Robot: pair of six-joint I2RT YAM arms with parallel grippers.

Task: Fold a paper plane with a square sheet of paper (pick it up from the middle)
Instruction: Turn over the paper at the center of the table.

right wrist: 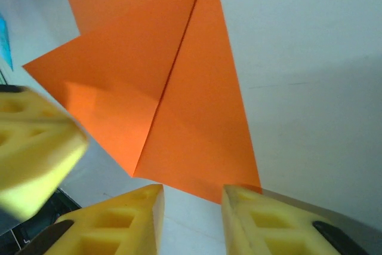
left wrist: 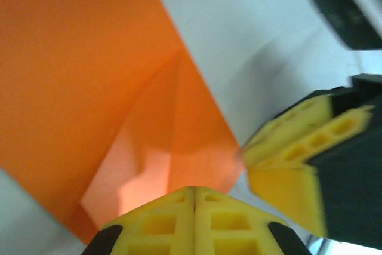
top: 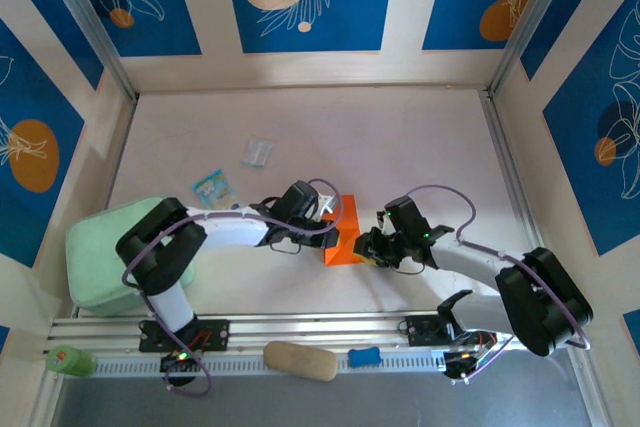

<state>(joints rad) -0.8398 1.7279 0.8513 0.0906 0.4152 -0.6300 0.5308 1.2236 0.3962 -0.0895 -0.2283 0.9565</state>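
Now left fingers closed, right fingers parted at paper edge (bare table beyond).

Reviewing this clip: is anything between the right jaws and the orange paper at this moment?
Nothing visible does. The right jaws stand parted right at the edge of the orange paper, with no object between. The left jaws, shut, are at the paper's other side, out of the path.

Far and right tabletop: open for passage. Centre: left pincer and right pincer crowd the orange paper from both sides. Left side obstructed by packet, clear wrapper and green pad.
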